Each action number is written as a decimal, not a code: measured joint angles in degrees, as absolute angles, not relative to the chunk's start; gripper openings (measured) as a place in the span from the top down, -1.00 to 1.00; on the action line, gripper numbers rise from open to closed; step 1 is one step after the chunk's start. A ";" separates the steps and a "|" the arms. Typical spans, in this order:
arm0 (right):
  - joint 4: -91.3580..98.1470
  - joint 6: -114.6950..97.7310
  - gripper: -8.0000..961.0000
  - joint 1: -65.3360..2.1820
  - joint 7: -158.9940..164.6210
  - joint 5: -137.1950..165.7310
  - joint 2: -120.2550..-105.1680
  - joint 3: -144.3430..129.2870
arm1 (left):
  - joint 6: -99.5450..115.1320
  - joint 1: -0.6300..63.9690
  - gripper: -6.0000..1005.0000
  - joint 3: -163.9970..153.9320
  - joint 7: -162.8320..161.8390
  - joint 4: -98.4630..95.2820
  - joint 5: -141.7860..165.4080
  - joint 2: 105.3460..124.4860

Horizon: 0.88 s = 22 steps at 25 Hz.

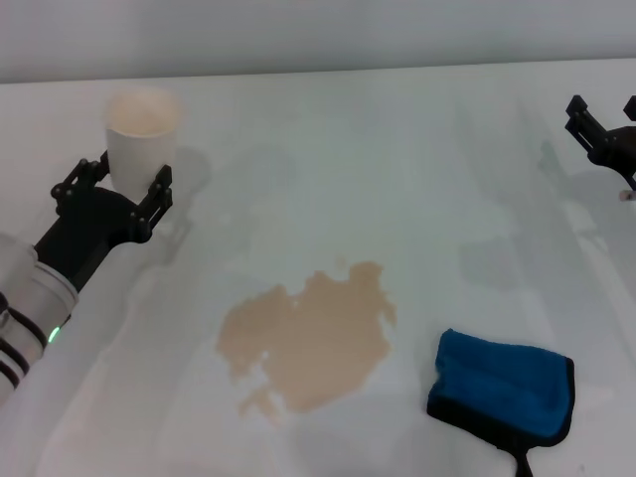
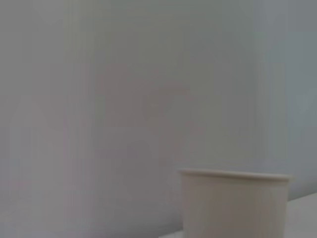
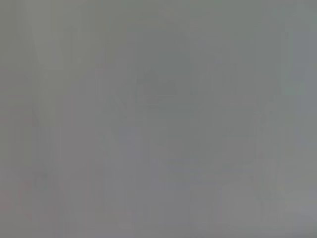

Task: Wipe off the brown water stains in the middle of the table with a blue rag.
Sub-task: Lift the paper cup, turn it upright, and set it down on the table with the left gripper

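Stains (image 1: 311,338) mid-table (image 1: 417,139), ragged-edged, with bare white room all round. Rag (image 1: 502,386) just right of stains, apart from them, near front edge. Left end effector (image 1: 112,182) far left, fingers at cup (image 1: 141,137), one each side, contact unclear. Right end effector (image 1: 603,116) at far right edge, fingers apart, holding nothing.
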<state>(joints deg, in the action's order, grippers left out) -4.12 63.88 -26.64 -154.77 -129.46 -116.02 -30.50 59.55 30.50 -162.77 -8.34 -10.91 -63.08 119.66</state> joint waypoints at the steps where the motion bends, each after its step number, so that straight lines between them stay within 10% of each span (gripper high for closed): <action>1: -4.20 64.32 -0.75 -26.58 -154.77 -129.46 -116.02 -30.50 | 59.25 30.39 -0.33 -162.77 -8.34 -11.43 -63.32 119.68; 22: -4.25 66.46 -0.74 -26.56 -154.09 -129.40 -116.01 -30.50 | 48.37 31.27 -0.32 -161.98 -8.31 -13.56 -65.06 119.97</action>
<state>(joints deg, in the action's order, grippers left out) -4.25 66.46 -26.56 -154.09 -129.40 -116.01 -30.50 48.37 31.26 -161.98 -8.31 -13.56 -65.06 119.97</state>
